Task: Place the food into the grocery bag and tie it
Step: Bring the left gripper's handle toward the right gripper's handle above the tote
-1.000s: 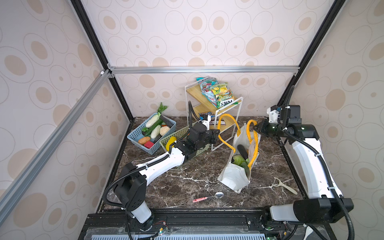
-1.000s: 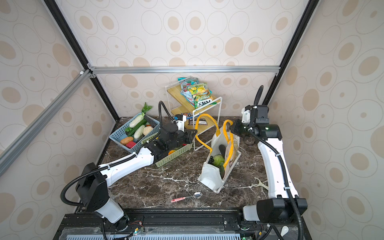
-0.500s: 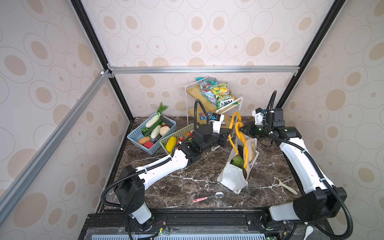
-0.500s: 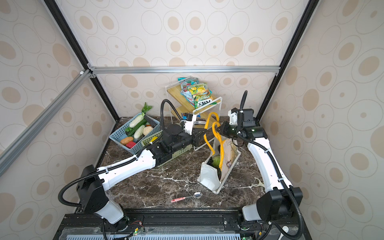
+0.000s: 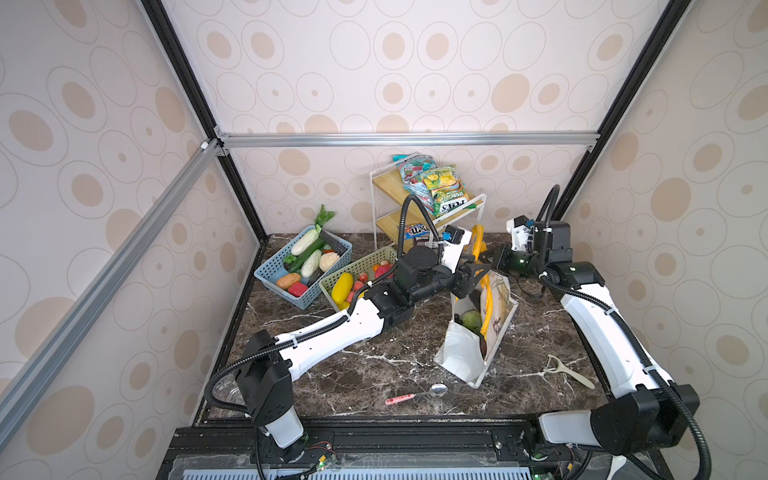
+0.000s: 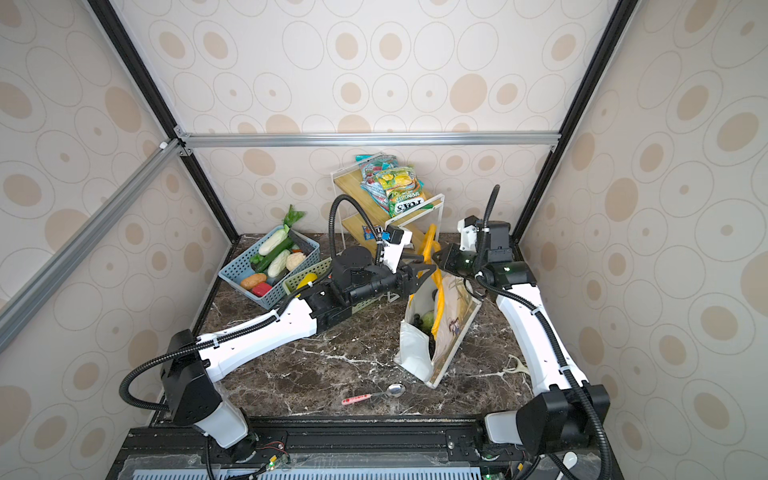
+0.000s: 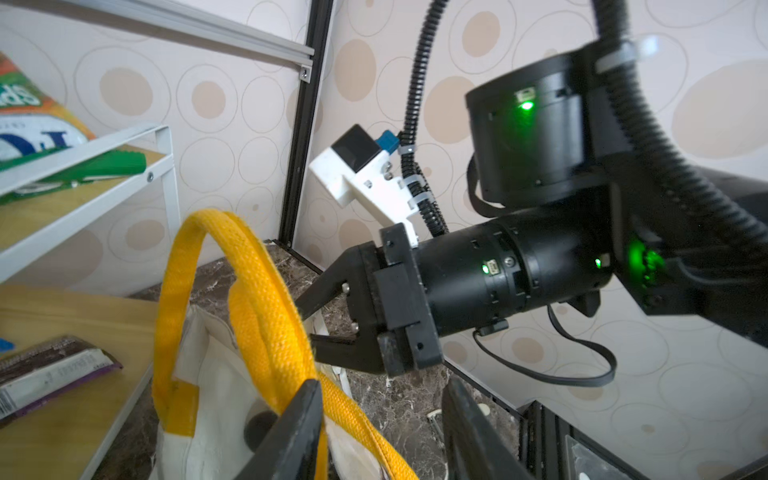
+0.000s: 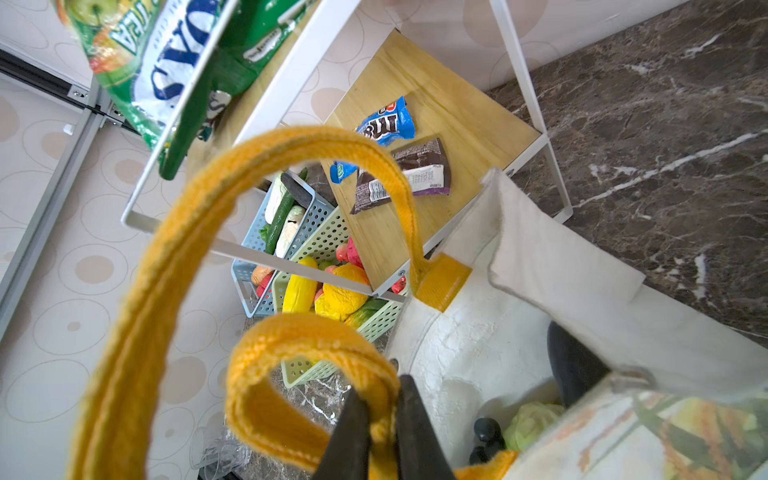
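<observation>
The white grocery bag stands on the marble top, its yellow handles pulled up together. Inside lie food pieces: a light-green cabbage and a dark grape bunch. My right gripper is shut on one yellow handle loop. My left gripper faces it over the bag mouth, open. A handle strap runs loosely past one finger.
A blue basket and a green basket of toy produce sit at the back left. A white-framed wooden rack with snack packets stands behind the bag. A spoon and a peeler lie near the front.
Both arms have swung toward each other, bringing the two handles together above the bag. My left gripper has opened off the strap, while the right one keeps its hold.
</observation>
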`<state>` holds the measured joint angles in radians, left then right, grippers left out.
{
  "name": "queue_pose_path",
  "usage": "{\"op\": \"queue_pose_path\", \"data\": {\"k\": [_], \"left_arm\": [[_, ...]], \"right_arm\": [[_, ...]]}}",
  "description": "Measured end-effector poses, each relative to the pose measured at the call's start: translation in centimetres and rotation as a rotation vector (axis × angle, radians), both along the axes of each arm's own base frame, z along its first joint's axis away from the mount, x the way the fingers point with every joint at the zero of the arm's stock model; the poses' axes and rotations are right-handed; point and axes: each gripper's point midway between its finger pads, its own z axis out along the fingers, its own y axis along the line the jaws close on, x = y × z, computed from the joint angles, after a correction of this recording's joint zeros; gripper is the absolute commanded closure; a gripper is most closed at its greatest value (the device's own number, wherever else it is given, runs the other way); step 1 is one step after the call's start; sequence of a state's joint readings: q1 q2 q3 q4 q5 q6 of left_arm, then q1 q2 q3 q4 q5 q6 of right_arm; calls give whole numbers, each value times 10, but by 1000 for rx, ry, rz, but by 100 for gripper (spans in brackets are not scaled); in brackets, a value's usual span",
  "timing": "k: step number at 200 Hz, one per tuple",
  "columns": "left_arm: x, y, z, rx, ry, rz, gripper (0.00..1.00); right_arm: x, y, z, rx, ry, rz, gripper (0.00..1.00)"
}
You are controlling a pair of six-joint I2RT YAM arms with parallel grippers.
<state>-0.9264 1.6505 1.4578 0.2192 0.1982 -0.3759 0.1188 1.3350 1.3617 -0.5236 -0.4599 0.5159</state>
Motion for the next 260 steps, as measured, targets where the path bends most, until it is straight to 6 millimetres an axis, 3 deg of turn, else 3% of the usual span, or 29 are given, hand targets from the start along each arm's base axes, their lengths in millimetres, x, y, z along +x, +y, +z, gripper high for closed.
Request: {"op": "queue_pose_path", "data": {"k": [41,88,139,175,222,260], "left_arm": [[15,12,-5,15,21,49,40],[28,23,-4,-3,47,46,41],[33,8,-13,-16,76,-38,45],[23,-2,-21,-12,99,-99,47],[-3,-25,-5,-24,63,-228,47],[-10,-30,-15,20,60,-249,46]], "right_arm": [[-1,1,7,9,-49,6,85],[-3,-5,-3,-35,-28,-10,85],[-7,-14,-12,-96,3,-36,85],[-16,-26,-15,-154,40,-79,85],[-31,-40,-15,-205,64,-131,85],[-39,-49,-14,-238,66,-161,84]]}}
